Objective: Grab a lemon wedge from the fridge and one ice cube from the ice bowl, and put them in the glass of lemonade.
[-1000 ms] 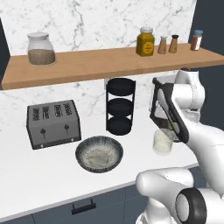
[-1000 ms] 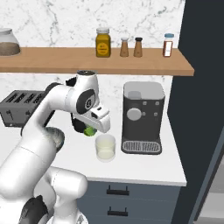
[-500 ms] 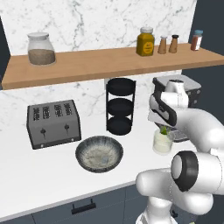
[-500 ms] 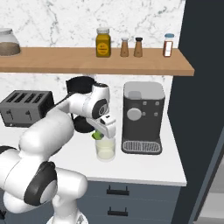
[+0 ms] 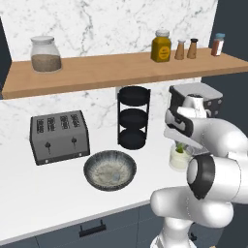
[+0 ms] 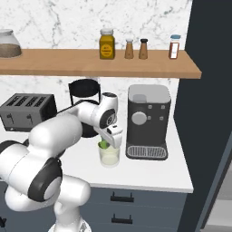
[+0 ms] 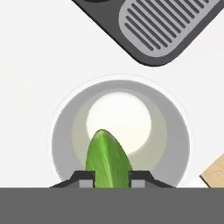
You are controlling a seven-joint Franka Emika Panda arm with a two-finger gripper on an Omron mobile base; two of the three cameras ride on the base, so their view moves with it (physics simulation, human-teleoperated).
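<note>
- The gripper [image 7: 112, 177] is clenched on the lemon wedge [image 7: 107, 159], at the bottom centre of the hand view; the two dark finger tips press the green wedge from either side.
- In that view the wedge sits directly over the round mouth of the glass of lemonade [image 7: 175, 131], whose pale bottom shows behind the wedge's tip.
- In the right base view the wedge [image 6: 103, 144] shows as a small green spot at the glass [image 6: 109, 156] rim, just left of centre in the frame, under the white hand.
- The glass stands on the white bench [image 6: 149, 174], just beside the drip tray of the coffee machine [image 6: 147, 120], to its left.
- In the left base view the glass [image 5: 179, 157] is at the middle right, partly hidden by the arm, with a green fleck at its mouth.
- The ice bowl [image 5: 110, 170] sits on the bench [image 5: 43, 189] at lower centre of the left base view, well apart from the glass, in front of the black tiered rack [image 5: 133, 117] and to the right of the toaster [image 5: 59, 136].
- The dark fridge [image 6: 208, 99] fills the right edge of the right base view.
- A wooden shelf [image 5: 111, 70] crosses the upper part of the frame, carrying a jar of brown grains [image 5: 45, 54] at the left.
</note>
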